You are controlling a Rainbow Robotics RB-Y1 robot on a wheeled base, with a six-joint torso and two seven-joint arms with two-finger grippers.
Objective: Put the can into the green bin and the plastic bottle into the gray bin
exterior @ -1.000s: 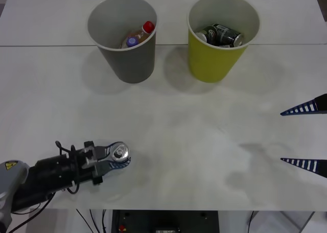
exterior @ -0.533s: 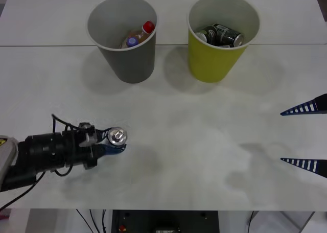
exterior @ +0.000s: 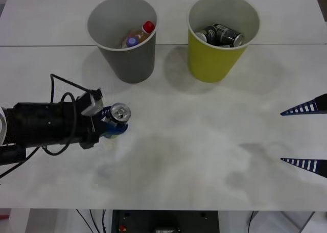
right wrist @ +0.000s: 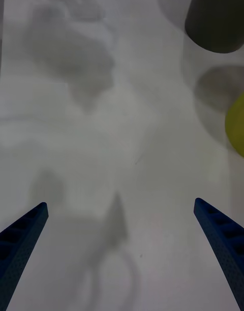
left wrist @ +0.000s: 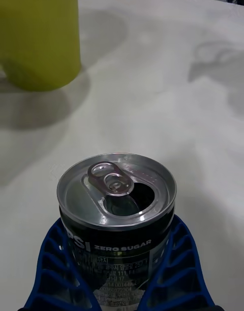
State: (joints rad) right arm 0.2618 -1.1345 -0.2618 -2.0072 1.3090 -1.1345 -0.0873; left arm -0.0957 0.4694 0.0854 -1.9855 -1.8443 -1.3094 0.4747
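I am holding the can [exterior: 120, 112] upright between my left gripper's [exterior: 113, 124] blue fingers [left wrist: 56, 260], clamped on its sides. Since 1 s ago I am lifting it up and farther from the near-left table edge, nearer the gray bin [exterior: 122, 36]. Still travelling forward. My right gripper [exterior: 304, 136] is waiting wide at the right edge.

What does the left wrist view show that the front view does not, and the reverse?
Left wrist view alone: the can has an opened tab hole and ZERO SUGAR lettering. Front view alone: the gray bin holding bottles, cans inside the green bin, and the open right gripper. Both: the left gripper clamped on the can, the green bin, the white table.
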